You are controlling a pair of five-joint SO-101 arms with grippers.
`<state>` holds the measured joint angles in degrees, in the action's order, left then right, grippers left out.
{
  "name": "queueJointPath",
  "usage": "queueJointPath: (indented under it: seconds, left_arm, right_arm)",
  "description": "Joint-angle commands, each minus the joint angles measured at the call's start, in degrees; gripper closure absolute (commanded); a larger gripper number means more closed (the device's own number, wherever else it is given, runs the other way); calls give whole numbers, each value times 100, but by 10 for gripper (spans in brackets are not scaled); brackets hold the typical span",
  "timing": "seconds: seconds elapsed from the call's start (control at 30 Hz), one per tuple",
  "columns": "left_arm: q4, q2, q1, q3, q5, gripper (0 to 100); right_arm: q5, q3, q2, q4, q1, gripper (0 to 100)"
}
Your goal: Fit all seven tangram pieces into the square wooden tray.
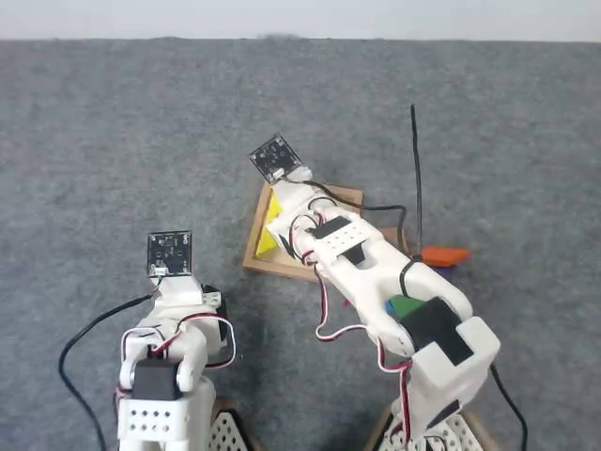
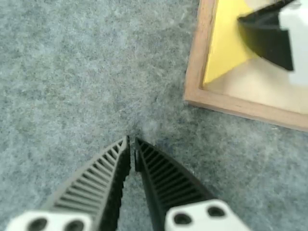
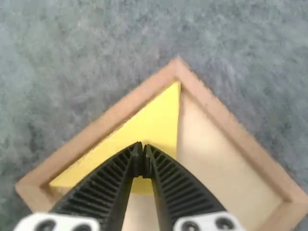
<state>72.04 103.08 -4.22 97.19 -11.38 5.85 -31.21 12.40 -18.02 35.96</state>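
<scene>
Now, right claw [image 3: 143,149] pressed together just over the yellow triangle [image 3: 154,120], snug in a corner of the wooden tray [image 3: 96,132].
Best raised straight, sparing that seat; left claw [image 2: 132,140] together too.

The high camera looked down from well above. Wrist cameras looked closely along the left gripper [image 2: 131,140] and right gripper [image 3: 142,144]. All shared the square wooden tray [image 1: 282,268].
</scene>
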Motion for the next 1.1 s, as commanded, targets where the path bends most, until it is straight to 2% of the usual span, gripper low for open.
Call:
queueJointPath:
  seconds: [0.0, 0.23, 0.43, 0.57, 0.7, 0.97, 1.07]
  left_arm:
    - [26, 114, -35, -75, 88, 986]
    - [26, 114, -35, -75, 88, 986]
    - [26, 114, -35, -75, 88, 986]
    - [26, 114, -35, -75, 88, 986]
    - [26, 114, -35, -75, 88, 986]
    - [26, 114, -35, -75, 88, 986]
    - [26, 114, -35, -75, 88, 986]
  right_arm:
    - [-44, -53, -391, -242, 48, 990]
    - [0, -105, -400, -4, 505, 991]
    - [571, -105, -295, 136, 629, 991]
    - [580, -105, -365, 110, 576, 991]
    - [563, -211, -980, -84, 259, 986]
    - [545, -985, -3319, -1209, -646, 976]
    - [9, -1424, -3380, -1270, -1165, 926]
